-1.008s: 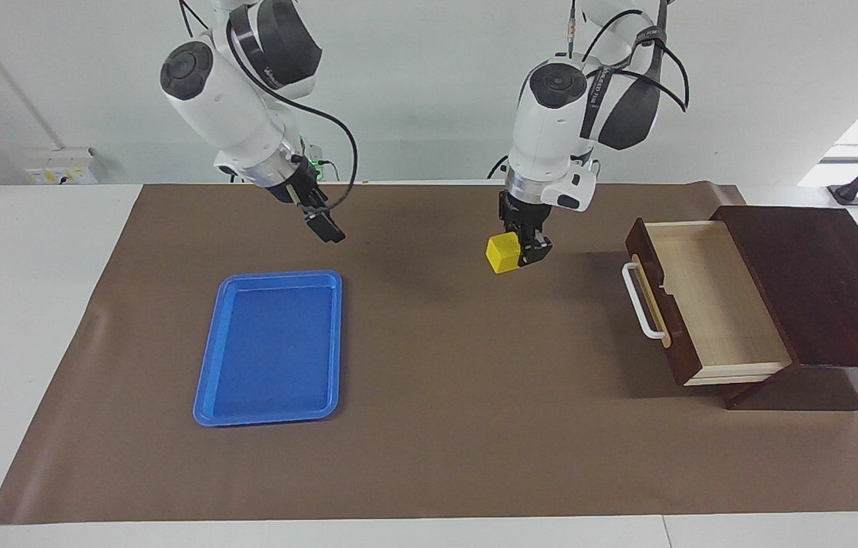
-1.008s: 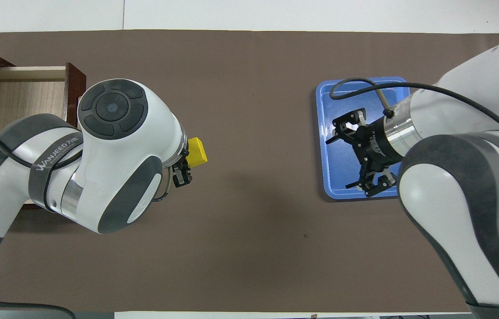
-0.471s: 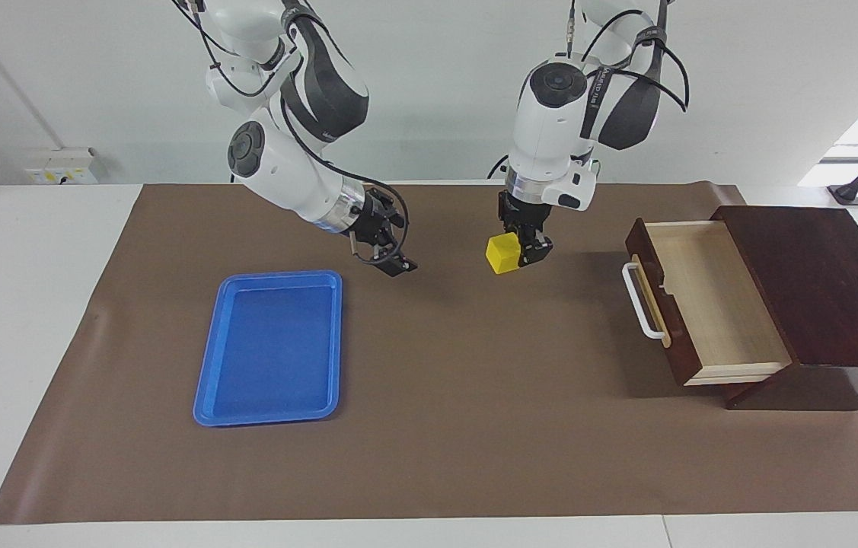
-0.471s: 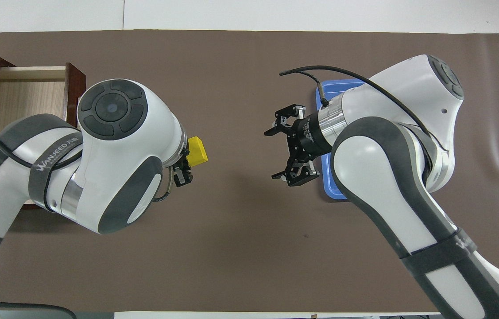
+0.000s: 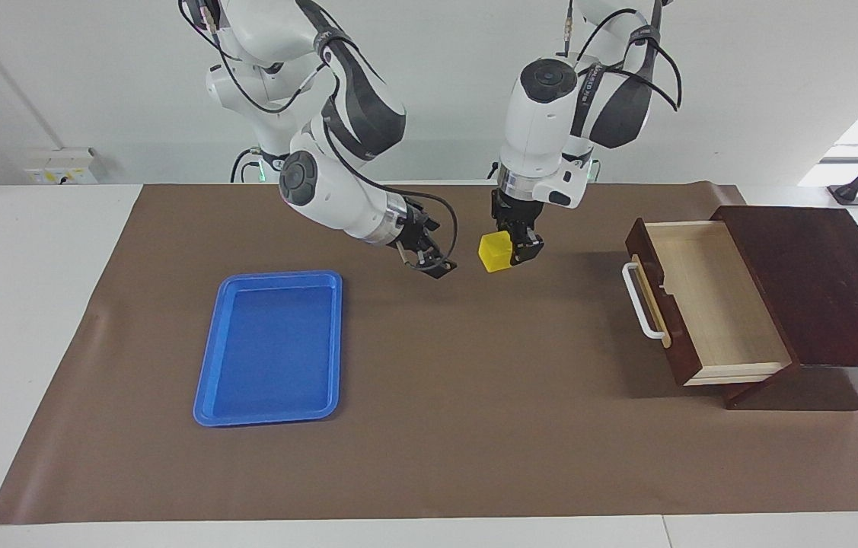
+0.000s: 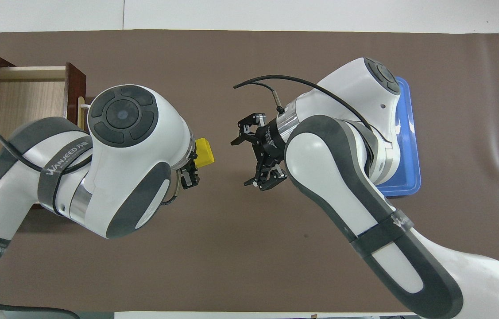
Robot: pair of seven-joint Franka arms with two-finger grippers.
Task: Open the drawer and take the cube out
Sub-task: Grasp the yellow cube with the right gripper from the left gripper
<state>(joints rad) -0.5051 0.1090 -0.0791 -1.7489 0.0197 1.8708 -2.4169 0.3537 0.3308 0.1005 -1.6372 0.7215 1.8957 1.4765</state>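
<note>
The dark reddish-brown drawer (image 5: pixel 703 304) stands pulled open at the left arm's end of the table, its light wood inside bare; it also shows in the overhead view (image 6: pixel 28 95). My left gripper (image 5: pixel 514 250) is shut on the yellow cube (image 5: pixel 495 252) and holds it up over the mat's middle; the cube also shows in the overhead view (image 6: pixel 203 152). My right gripper (image 5: pixel 429 259) is open, level with the cube and a short gap from it, fingers spread in the overhead view (image 6: pixel 244 161).
A flat blue tray (image 5: pixel 270 347) lies on the brown mat (image 5: pixel 459 441) toward the right arm's end of the table. In the overhead view the right arm covers much of the tray (image 6: pixel 408 146).
My right gripper has swung from over the blue tray toward the held cube. My left gripper has shifted slightly toward it with the cube.
</note>
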